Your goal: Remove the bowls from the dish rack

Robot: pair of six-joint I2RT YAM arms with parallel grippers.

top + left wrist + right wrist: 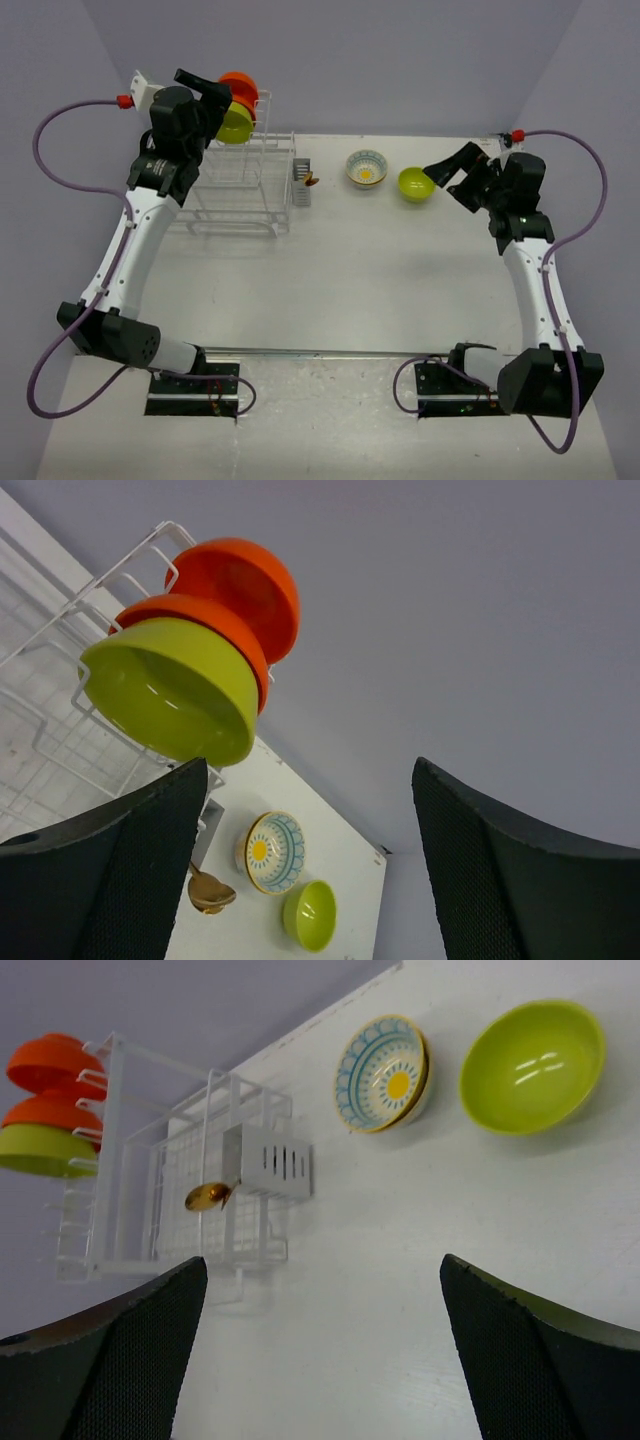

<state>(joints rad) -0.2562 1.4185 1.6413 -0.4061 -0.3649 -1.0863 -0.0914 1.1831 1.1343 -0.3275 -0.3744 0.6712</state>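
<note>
White tabletop carries the dish rack at far left, with two orange bowls and a racked green bowl on edge in its upright tier. Right of it sit a patterned bowl and a loose green bowl. Left gripper hangs spread by the racked bowls; right gripper is spread, holding nothing.

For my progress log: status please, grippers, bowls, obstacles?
Left gripper and right gripper open, empty. Rack holds three bowls: one green, two orange. Patterned bowl, green bowl on table. No obstacle seen.
</note>
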